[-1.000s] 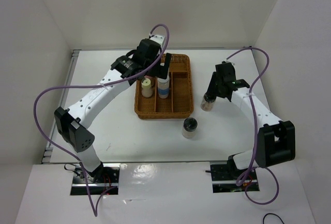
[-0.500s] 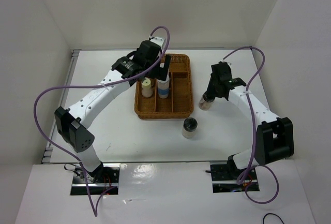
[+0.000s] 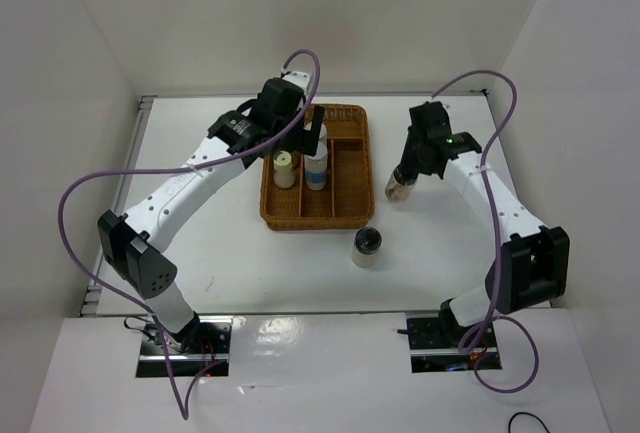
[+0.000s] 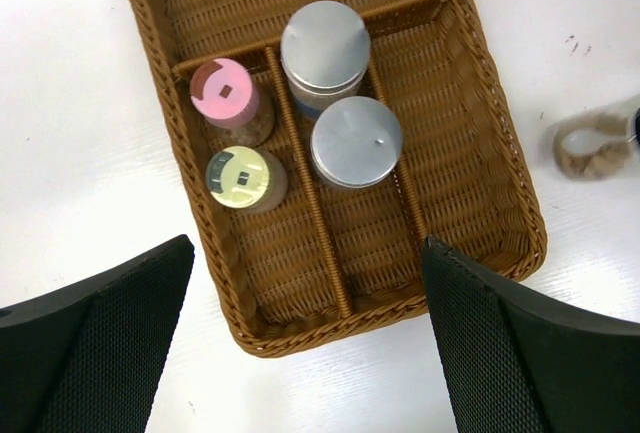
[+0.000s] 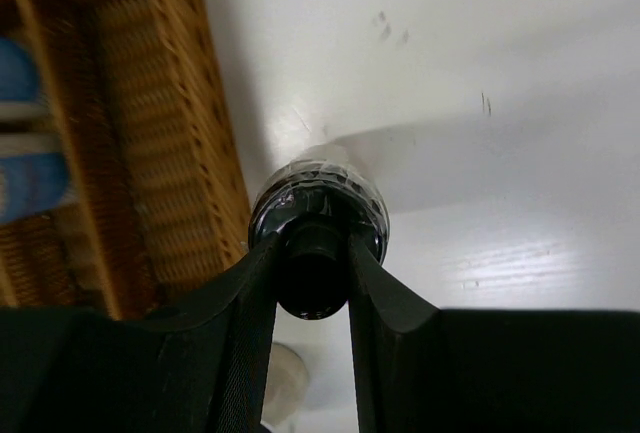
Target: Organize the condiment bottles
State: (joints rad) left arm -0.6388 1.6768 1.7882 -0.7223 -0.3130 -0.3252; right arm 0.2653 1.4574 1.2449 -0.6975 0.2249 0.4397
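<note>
Top view, with both wrist views. My right hand (image 5: 316, 243) is clamped on the lid end of a black-lidded jar (image 3: 399, 188), one finger on each side of it. Compared with a second ago, this hand and its jar have shifted a little to the left and farther back, so the jar now sits just beside the right rim of the wicker tray (image 3: 366, 158). A pale shadow lies off to one side of the jar on the surface (image 3: 200, 253), which suggests that it has been lifted clear, though no view shows the gap directly.

My left hand (image 4: 308, 253) hovers over the far part of the tray with its fingers wide apart and nothing between them. It has drifted slightly, and the four jars below it have not moved. The pink-lidded jar (image 4: 227, 91) and the yellow-lidded jar (image 4: 237, 175) share the left lane. The two silver-lidded jars (image 4: 356, 139) stand one behind the other in the middle lane. The right lane holds nothing.

A second black-lidded jar (image 3: 367, 246) stands alone on the surface, just in front of the tray's near right corner.

By my reading, four of the six jars are sorted, the fifth is on its way to the vacant right lane, and the sixth is not yet picked up. The lane is narrow, so the carried jar needs to come down upright.
</note>
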